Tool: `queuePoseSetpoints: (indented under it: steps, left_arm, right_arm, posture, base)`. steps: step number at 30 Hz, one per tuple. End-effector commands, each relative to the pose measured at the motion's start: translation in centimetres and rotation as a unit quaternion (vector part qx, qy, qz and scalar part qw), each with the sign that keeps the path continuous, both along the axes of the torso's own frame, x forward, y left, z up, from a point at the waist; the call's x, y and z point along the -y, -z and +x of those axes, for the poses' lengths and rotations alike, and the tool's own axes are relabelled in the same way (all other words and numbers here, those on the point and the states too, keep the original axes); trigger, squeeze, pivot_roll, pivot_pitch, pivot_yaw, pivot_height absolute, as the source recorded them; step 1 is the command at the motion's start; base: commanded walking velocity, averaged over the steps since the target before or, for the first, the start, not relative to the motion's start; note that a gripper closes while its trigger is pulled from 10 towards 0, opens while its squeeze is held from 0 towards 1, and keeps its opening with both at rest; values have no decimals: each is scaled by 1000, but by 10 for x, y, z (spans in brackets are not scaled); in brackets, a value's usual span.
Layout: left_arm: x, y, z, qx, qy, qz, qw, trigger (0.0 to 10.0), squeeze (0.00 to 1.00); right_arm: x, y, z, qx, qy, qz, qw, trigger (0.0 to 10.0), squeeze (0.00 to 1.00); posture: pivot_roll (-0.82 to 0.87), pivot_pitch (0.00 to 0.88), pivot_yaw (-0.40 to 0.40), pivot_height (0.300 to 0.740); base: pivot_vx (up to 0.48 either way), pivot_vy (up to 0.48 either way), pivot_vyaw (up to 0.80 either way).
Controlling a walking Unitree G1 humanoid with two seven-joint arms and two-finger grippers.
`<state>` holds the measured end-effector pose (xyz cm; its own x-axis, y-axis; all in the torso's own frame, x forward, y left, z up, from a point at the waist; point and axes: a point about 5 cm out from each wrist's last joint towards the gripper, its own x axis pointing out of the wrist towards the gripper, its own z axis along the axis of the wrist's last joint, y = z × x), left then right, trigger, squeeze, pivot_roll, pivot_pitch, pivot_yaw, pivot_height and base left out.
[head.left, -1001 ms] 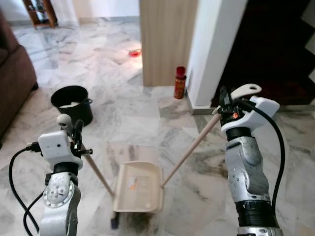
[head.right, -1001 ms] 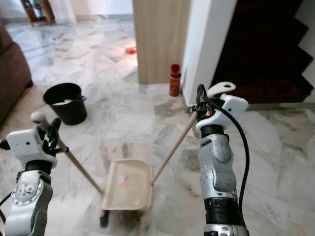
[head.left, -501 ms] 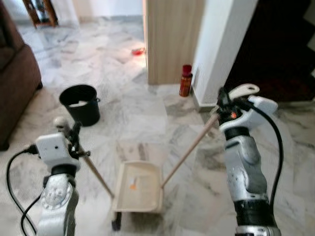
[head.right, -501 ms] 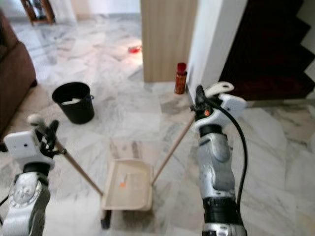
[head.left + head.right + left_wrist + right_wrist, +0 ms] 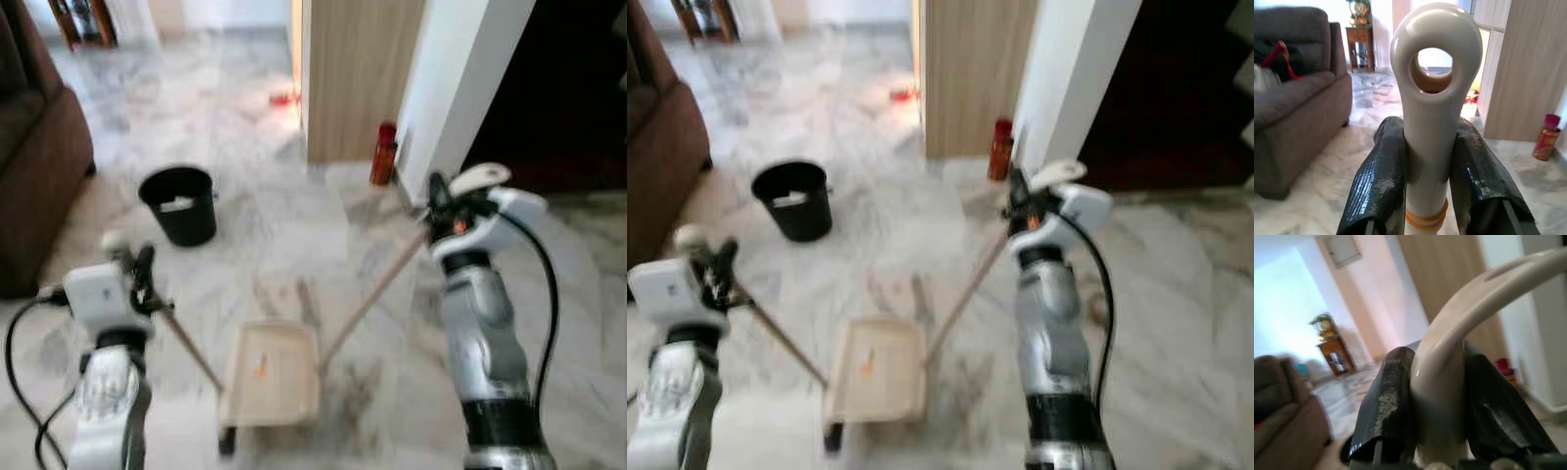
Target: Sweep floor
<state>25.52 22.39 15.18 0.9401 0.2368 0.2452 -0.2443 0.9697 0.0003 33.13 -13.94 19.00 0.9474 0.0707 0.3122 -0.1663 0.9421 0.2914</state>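
While both arms stand raised at chest height over the grey-veined marble floor (image 5: 294, 225), each works one long tool from its top end, with the heads held up off the tiles. The left gripper (image 5: 1427, 161) is clamped on the cream plastic hanging-loop end of the wooden-shafted broom (image 5: 1436, 93), a black finger pressed to either side, and the shaft slants down and inward from it to a dark brush head that hangs above the floor just in front of the pan. The right gripper (image 5: 1437, 396) pinches the curved cream handle of the long-stemmed beige dustpan (image 5: 271, 374) the same way; its stick runs down and leftward, so the tray hangs flat between the two arms, below both, mouth facing left toward the broom. A small orange scrap lies in the tray, so some sweeping looks done. Beyond the left gripper stands a round black plastic bucket (image 5: 180, 204), probably the dump point.
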Motion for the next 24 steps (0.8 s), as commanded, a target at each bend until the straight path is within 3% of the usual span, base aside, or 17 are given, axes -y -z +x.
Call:
queuePoseSetpoints:
  steps: [1, 17, 24]
  left_arm:
    - [3, -11, 0, 24, 5, 8, 1000, 10000, 0]
    - [2, -12, 0, 24, 0, 11, 1000, 10000, 0]
    - [3, -11, 0, 23, 0, 15, 1000, 10000, 0]
  right_arm:
    - [6, -8, -2, 19, 8, 14, 1000, 10000, 0]
    - [6, -10, -3, 24, 8, 19, 1000, 10000, 0]
    - [6, -10, -2, 25, 7, 20, 999, 10000, 0]
  posture:
    - [28, 90, 33, 740]
    - [29, 91, 33, 740]
    - [30, 91, 31, 740]
  base:
    - [0, 345, 0]
    - [0, 345, 0]
    - [0, 0, 0]
